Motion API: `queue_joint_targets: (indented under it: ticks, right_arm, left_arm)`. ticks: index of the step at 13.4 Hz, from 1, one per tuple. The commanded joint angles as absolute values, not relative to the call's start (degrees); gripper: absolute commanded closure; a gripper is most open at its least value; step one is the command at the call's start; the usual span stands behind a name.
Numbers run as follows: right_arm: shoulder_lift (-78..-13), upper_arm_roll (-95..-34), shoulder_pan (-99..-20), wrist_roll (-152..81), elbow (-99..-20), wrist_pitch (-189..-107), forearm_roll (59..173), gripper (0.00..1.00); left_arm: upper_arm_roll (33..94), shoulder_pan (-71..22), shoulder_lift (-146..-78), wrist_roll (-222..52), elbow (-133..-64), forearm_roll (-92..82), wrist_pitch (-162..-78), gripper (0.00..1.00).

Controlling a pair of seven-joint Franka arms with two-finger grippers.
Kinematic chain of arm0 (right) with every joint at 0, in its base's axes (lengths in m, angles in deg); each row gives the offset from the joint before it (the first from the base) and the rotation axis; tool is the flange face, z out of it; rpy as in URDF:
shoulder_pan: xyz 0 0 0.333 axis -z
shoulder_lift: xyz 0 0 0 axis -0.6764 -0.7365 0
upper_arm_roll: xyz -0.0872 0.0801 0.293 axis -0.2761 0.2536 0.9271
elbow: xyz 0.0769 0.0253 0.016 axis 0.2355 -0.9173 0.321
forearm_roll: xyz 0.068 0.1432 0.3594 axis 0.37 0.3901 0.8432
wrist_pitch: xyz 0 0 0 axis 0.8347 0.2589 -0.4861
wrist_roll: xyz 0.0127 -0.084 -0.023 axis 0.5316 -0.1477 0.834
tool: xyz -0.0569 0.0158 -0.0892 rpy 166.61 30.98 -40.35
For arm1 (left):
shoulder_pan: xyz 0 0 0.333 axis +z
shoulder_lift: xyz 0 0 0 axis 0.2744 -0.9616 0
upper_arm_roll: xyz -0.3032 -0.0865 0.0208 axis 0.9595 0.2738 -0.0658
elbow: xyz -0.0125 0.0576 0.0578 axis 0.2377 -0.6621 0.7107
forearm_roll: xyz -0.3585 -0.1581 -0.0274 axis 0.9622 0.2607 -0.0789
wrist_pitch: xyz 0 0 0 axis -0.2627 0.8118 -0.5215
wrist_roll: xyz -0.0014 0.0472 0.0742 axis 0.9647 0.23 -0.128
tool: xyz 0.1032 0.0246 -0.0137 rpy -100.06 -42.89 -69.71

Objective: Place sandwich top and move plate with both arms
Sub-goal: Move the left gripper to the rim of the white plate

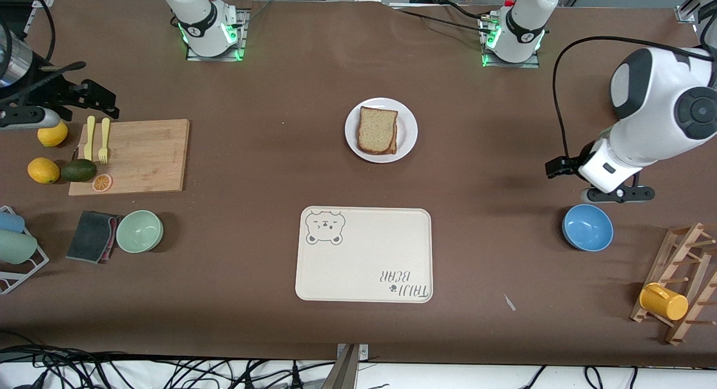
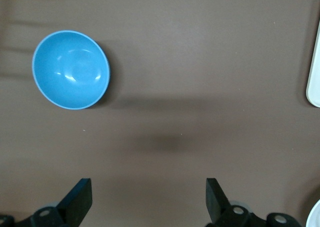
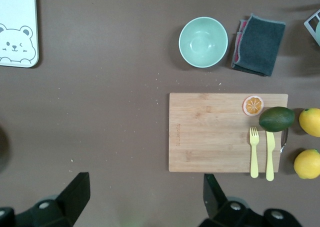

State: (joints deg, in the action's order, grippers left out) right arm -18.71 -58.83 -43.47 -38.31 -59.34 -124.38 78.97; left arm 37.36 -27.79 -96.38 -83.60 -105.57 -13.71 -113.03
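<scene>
The sandwich top (image 1: 377, 129), a speckled tan slice with a darker crust, lies on another slice on the white plate (image 1: 408, 125) in the middle of the table. No egg shows. My left gripper (image 1: 616, 194) hangs open and empty over bare table beside the blue bowl (image 1: 587, 227), well off toward the left arm's end; in the left wrist view it (image 2: 147, 199) shows wide-apart fingers over brown table. My right gripper (image 1: 92, 97) is open and empty over the table beside the cutting board (image 1: 131, 156); in the right wrist view it (image 3: 145, 194) holds nothing.
The cream bear tray (image 1: 364, 254) lies nearer the front camera than the plate. A green bowl (image 1: 139, 231), dark cloth (image 1: 92, 236), lemons, avocado and yellow cutlery sit by the cutting board. A wooden rack with a yellow cup (image 1: 664, 301) stands at the left arm's end.
</scene>
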Motion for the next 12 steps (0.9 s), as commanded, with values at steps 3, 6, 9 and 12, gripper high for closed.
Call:
queue_joint_targets:
  ticks: [3, 6, 9, 12]
  right_arm:
    - [-20.44, -58.73, -43.53, -38.04, -55.16, -121.04, 78.81, 0.00]
    - [-20.26, -59.70, -44.23, -38.40, -55.51, -120.59, 80.04, 0.00]
    - [-21.48, -60.49, -43.89, -38.40, -55.07, -120.86, 80.75, 0.00]
    - [-21.58, -61.20, -43.71, -38.40, -55.16, -120.77, 81.53, 0.00]
  left_arm:
    - [38.03, -28.84, -96.51, -83.39, -112.11, -8.59, -121.15, 0.00]
    - [39.70, -28.84, -96.77, -83.31, -117.74, -5.25, -128.63, 0.00]
    - [42.51, -28.84, -97.12, -83.13, -122.31, 3.97, -133.20, 0.00]
    - [45.67, -28.84, -97.48, -83.13, -124.43, 10.47, -134.80, 0.00]
